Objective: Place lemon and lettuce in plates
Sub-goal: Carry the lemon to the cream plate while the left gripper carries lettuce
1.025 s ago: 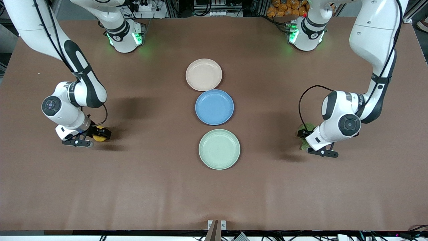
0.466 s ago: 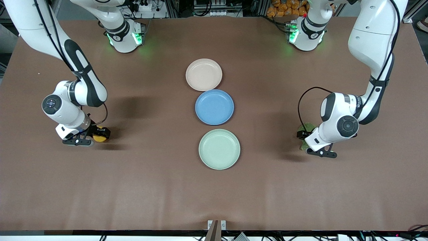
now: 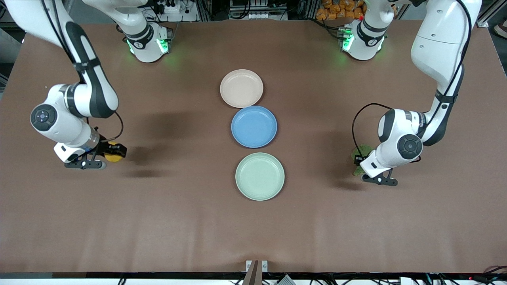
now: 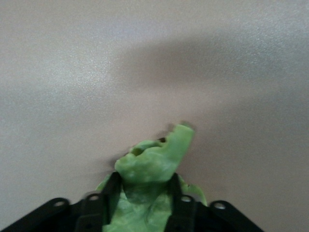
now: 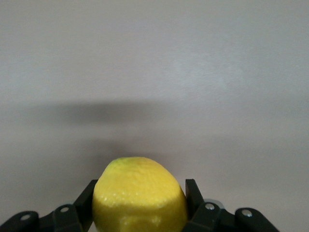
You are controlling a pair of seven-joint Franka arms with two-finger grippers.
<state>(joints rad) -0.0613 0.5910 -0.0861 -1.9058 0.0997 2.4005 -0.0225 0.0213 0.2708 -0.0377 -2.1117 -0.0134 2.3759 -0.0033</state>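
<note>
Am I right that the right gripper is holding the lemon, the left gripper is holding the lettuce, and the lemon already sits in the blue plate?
Not quite. The right gripper does hold the lemon but the left gripper is still closing on the lettuce, and the front view shows the blue plate empty; the lemon is in the gripper over bare table at the right arm's end.

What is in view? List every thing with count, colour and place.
lemon: one, yellow, held over the table's right-arm end.
lettuce: one, green, lying at the table's left-arm end.
plates: three in a row mid-table; beige-pink plate farthest from the front camera, blue plate in the middle, mint green plate nearest.
table: one, brown.
right gripper: jaws shut on the lemon.
left gripper: jaws closing on the lettuce.
</note>
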